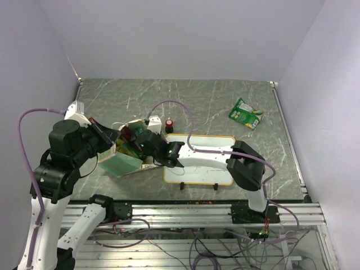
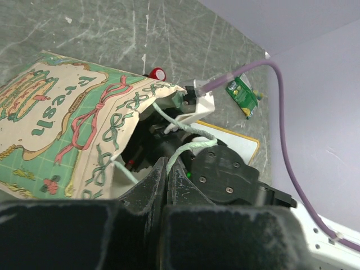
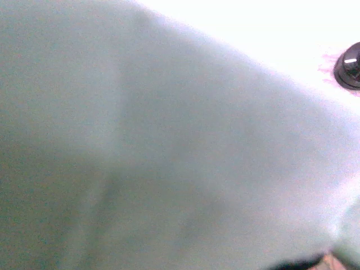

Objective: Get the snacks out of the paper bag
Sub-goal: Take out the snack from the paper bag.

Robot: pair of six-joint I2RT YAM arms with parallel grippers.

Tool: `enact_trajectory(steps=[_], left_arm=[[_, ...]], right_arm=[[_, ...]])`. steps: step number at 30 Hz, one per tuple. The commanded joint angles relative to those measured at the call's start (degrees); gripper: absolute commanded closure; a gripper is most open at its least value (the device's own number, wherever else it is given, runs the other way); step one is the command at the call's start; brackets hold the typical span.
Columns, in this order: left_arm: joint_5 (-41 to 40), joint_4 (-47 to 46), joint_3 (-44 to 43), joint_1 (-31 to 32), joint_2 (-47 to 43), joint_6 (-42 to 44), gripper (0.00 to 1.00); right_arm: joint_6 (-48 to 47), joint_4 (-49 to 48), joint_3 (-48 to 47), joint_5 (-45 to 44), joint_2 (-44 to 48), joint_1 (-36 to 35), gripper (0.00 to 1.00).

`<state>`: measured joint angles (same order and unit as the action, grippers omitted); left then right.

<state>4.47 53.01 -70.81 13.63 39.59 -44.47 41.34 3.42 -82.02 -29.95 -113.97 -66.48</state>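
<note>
The paper bag [image 1: 121,163] lies on its side at the left, its mouth facing right; in the left wrist view its printed face [image 2: 67,118] shows. My left gripper [image 1: 112,138] is shut on the bag's white string handle [image 2: 188,145], with the jaws pinched together [image 2: 167,169]. My right gripper [image 1: 142,140] reaches into the bag's mouth, its fingers hidden inside. Red and yellow-green packets [image 1: 130,147] peek from the mouth. A green snack packet [image 1: 246,113] lies on the table at the far right and shows in the left wrist view [image 2: 243,95]. The right wrist view shows mostly pale mint paper [image 3: 169,146].
A wood-framed whiteboard [image 1: 211,169] lies under my right arm in the middle front. A small red-topped black knob [image 1: 169,124] stands just behind the bag's mouth. Purple cables loop over both arms.
</note>
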Motion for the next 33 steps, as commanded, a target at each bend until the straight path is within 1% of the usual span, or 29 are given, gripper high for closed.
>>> enact_trajectory(steps=[1, 7, 13, 17, 21, 25, 29, 33], left_arm=[[-2.9, -1.6, -1.4, -0.3, 0.2, -0.4, 0.93], [-4.5, -0.9, -2.1, -0.3, 0.3, -1.5, 0.93], [-5.5, -0.1, -3.0, -0.3, -0.1, 0.0, 0.93], [-4.9, -1.5, -1.5, -0.3, -0.4, -0.5, 0.93], [-4.8, -2.2, -1.5, -0.3, 0.0, 0.5, 0.93], [-5.6, -1.2, -2.9, -0.3, 1.3, 1.8, 0.93], [-7.2, -1.5, -3.0, -0.3, 0.5, 0.7, 0.93], [-7.8, -1.8, -3.0, -0.3, 0.4, 0.6, 0.93]], right_arm=[[-4.7, -4.3, -0.2, 6.3, 6.5, -0.3, 1.0], [-6.4, -6.5, 3.2, 12.6, 11.9, -0.2, 1.0], [-9.0, 0.4, -1.1, 15.6, 13.4, 0.0, 1.0], [-8.9, 1.1, -1.1, 17.6, 15.3, 0.0, 1.0], [-7.9, 3.2, -2.3, 17.9, 18.1, 0.2, 1.0], [-5.9, 6.4, -6.2, 21.6, 20.3, 1.5, 1.0], [-3.5, 9.8, -8.1, 23.5, 22.3, 1.8, 1.0], [-2.0, 10.0, -7.1, 29.9, 25.0, 3.5, 1.0]])
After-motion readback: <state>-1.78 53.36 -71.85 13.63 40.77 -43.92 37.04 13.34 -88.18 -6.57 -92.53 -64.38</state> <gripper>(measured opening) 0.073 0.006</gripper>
